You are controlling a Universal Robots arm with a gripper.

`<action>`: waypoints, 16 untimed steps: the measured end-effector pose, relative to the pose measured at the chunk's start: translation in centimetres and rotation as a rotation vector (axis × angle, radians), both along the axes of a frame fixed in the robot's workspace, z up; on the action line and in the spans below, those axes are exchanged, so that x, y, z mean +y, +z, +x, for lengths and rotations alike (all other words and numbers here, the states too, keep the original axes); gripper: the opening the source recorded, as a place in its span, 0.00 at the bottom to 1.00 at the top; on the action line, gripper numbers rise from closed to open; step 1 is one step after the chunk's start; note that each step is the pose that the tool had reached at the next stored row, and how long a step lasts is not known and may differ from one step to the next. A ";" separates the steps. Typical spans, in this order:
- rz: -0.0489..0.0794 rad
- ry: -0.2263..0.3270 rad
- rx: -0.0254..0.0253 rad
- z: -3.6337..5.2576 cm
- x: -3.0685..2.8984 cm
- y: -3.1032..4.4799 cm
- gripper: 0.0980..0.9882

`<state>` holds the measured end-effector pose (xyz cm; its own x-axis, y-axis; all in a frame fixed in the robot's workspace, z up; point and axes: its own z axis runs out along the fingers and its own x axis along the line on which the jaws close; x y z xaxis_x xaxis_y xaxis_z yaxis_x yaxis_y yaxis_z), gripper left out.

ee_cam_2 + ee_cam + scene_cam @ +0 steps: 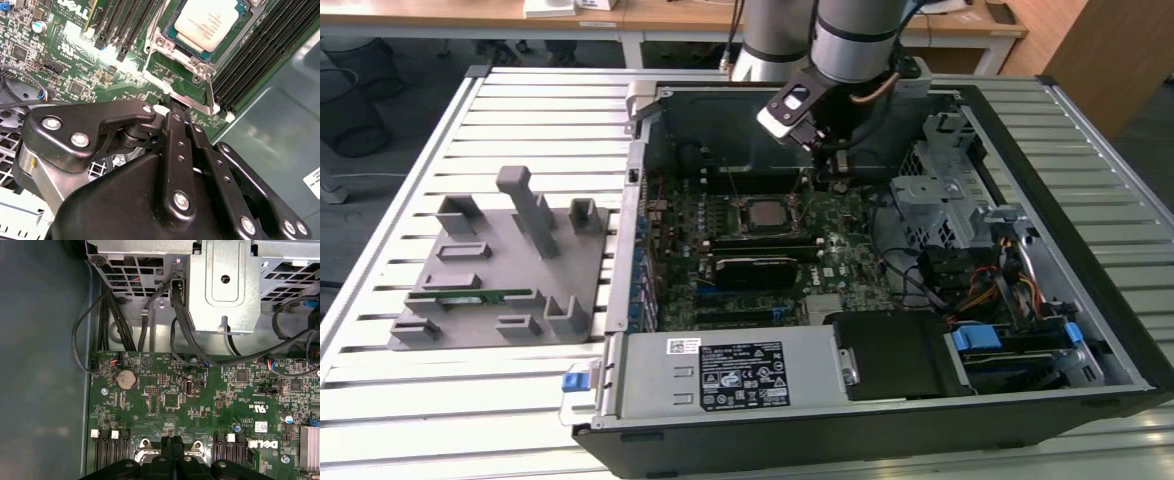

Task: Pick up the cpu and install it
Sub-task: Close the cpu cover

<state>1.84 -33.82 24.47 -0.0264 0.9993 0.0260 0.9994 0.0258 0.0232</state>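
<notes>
Silvery-white, smooth-topped square cpu [206, 22] lies flat in its socket on the green motherboard [75, 60]. I note the gripper's [175, 105] black bolted metal fingers [175, 145] pressed narrow together, tips at the socket's steel frame [190, 97].

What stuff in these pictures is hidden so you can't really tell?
Silvery square cpu: second wrist view, picture edge cuts off one side.
What the tips of the shut black claw touch: second wrist view, its own links cover it.
Thin green strip: exterior view's left, too small to identify.
Green motherboard: first wrist view, claw covers part.
</notes>
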 end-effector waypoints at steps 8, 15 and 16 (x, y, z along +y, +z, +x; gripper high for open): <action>0.000 0.000 0.0000 -0.24 0.00 0.00 0.01; 0.000 0.000 0.0000 -0.40 0.00 0.00 0.01; 0.000 0.000 0.0000 -0.43 0.00 0.00 0.01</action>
<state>1.40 -33.82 24.47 -0.0264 0.9993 0.0259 0.9994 0.0258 0.0232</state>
